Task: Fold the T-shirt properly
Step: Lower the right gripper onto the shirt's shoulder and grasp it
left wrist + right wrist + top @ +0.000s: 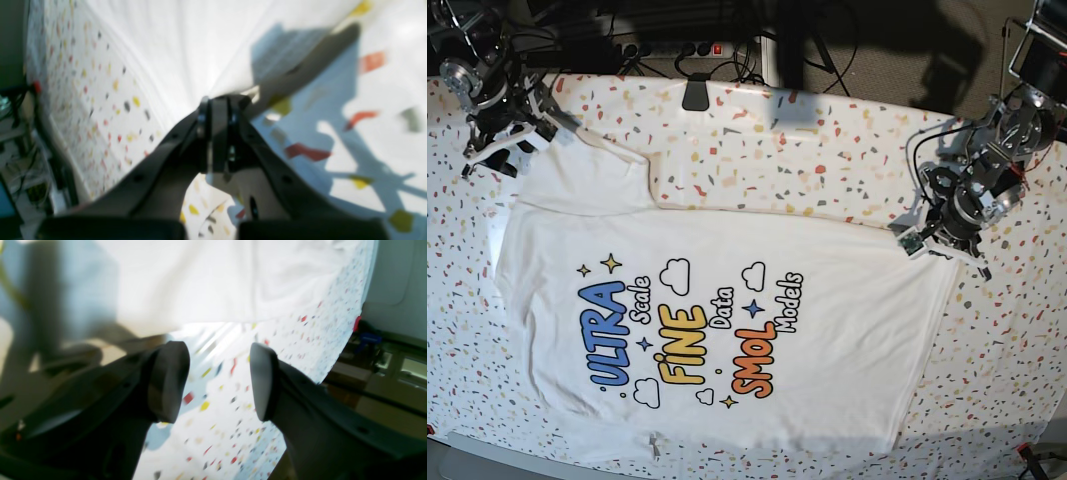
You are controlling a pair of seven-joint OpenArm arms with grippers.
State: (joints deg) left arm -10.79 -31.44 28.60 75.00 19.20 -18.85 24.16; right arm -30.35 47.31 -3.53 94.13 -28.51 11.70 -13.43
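Observation:
The white T-shirt lies flat, print side up, on the speckled table cloth. My left gripper is at the shirt's right-hand corner in the base view. In the left wrist view its jaws are closed, and the white T-shirt cloth gathers into their tips. My right gripper is at the shirt's far left sleeve. In the right wrist view it is open and empty over the speckled cloth, with the T-shirt's edge just beyond its fingertips.
A power strip and cables run along the table's back edge, and a black clip sits there. The table edge is close to the right gripper, with clutter beyond it. Shelves and wires lie past the edge by the left gripper.

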